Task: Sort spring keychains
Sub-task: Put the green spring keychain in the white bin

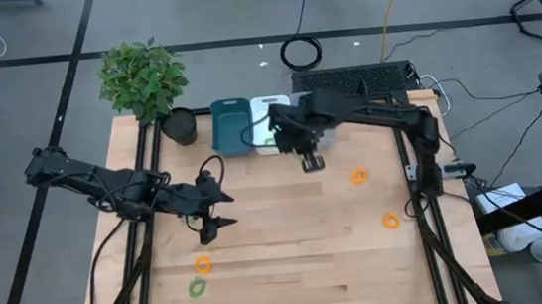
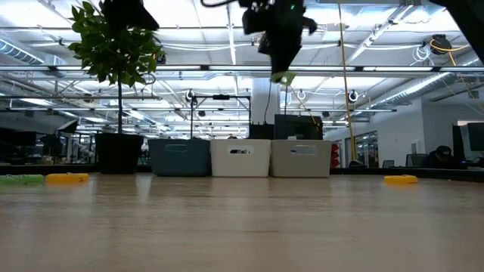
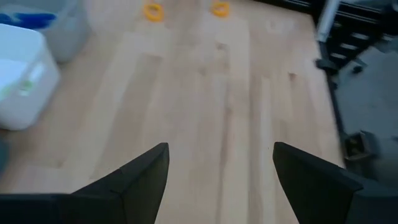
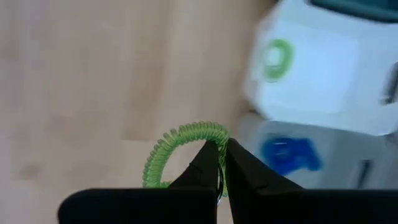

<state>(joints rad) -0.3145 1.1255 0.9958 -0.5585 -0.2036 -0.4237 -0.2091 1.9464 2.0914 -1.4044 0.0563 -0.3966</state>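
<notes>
While an orange coiled plastic keychain (image 1: 202,264) and a green one (image 1: 197,288) lie at the wooden table's (image 1: 291,260) near left, the left gripper (image 1: 219,210) is held above the boards, jaws spread wide, nothing between them. Further right, a green spring keychain (image 4: 180,146) is pinched in the closed right gripper (image 4: 221,163) — raised near the white bin (image 1: 265,113), beside the teal bin (image 1: 231,126). Two orange coils (image 1: 358,175) (image 1: 389,221) rest at the right.
</notes>
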